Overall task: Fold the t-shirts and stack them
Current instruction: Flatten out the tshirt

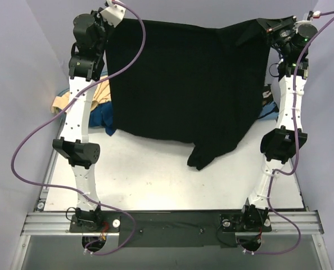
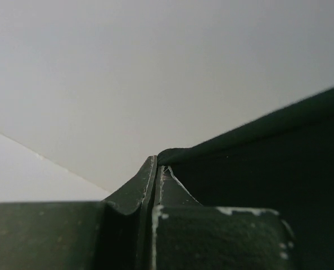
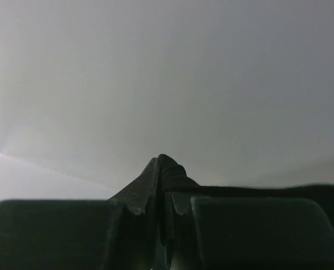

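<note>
Both claws are pinched fully closed on the plain black t-shirt (image 1: 184,84), one top corner each. Left gripper (image 2: 156,169) sits at 11 o'clock, right gripper (image 3: 159,166) at 1. The shirt hangs spread between them, its low corner drooping toward 5 o'clock over the table (image 1: 156,180). Beige shirt (image 1: 60,102) and dark blue shirt (image 1: 102,119) lie bunched at 9 o'clock by the left arm.

The white table (image 1: 156,180) has a beige t-shirt (image 1: 61,102) and a dark blue t-shirt (image 1: 102,117) bunched far left and a crumpled cloth (image 1: 266,105) far right. The black t-shirt (image 1: 184,79) hangs with its low corner seemingly touching the middle.
</note>
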`<state>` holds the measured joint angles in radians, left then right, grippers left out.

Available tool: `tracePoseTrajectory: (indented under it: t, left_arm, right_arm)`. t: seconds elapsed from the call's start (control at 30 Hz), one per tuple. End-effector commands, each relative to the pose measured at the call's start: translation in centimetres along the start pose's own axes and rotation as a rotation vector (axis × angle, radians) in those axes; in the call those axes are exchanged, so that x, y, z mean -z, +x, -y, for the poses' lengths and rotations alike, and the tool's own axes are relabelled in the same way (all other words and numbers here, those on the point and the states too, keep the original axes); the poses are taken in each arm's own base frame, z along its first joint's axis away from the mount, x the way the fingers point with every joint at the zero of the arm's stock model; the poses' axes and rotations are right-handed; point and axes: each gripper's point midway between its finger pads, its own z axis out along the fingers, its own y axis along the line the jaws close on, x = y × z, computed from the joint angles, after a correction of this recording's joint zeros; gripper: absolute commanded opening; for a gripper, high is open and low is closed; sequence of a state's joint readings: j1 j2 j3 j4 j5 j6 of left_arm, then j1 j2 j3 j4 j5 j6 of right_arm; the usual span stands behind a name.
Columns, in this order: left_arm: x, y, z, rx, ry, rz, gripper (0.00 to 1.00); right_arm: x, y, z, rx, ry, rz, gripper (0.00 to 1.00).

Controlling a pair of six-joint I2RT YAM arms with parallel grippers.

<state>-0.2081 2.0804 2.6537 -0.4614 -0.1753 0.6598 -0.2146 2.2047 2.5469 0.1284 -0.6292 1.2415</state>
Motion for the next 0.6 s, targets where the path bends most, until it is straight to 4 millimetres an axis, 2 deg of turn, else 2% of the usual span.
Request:
tracePoseTrajectory:
  t: [0.0, 0.03, 0.17, 0.27, 0.33, 0.4, 0.43, 0.47, 0.5, 0.53, 0.57]
  left_arm:
    - [4.8, -9.6, -12.4, 0.041, -0.375, 0.331, 0.00]
    - [5.1, -10.0, -12.7, 0.035, -0.376, 0.344, 0.00]
    - [6.0, -9.8, -13.7, 0.025, -0.368, 0.334, 0.00]
    - [6.8, -8.9, -13.8, 0.039, -0.316, 0.297, 0.00]
    - [7.0, -7.7, -12.4, 0.020, -0.228, 0.248, 0.00]
    - [7.7, -6.1, -10.4, -0.011, -0.118, 0.184, 0.00]
    - [8.1, -4.6, -9.2, -0.032, -0.058, 0.131, 0.00]
    - [9.2, -3.6, -8.1, -0.062, -0.005, 0.101, 0.00]
    - [9.6, -1.7, -6.2, -0.081, 0.080, 0.049, 0.00]
    - [11.2, -0.3, -4.4, -0.123, 0.163, 0.021, 0.00]
    - [12.3, 1.8, -2.5, -0.146, 0.247, -0.037, 0.00]
  right_arm:
    - [6.7, -6.5, -17.4, 0.210, -0.333, 0.322, 0.00]
    - [7.7, -7.1, -18.8, 0.248, -0.357, 0.344, 0.00]
    - [10.8, -9.1, -20.9, 0.275, -0.385, 0.374, 0.00]
    - [12.3, -8.7, -20.9, 0.304, -0.356, 0.326, 0.00]
    - [13.0, -7.0, -20.0, 0.291, -0.329, 0.241, 0.00]
    - [13.6, -4.1, -17.7, 0.251, -0.273, 0.120, 0.00]
    - [14.4, -1.8, -15.7, 0.215, -0.225, 0.030, 0.00]
    - [15.1, -0.4, -14.0, 0.195, -0.161, -0.016, 0.00]
    - [16.4, 1.8, -11.3, 0.152, -0.083, -0.069, 0.00]
    - [17.7, 4.4, -5.2, 0.104, 0.084, -0.135, 0.00]
    - [20.2, 5.6, -6.3, 0.160, 0.107, -0.121, 0.00]
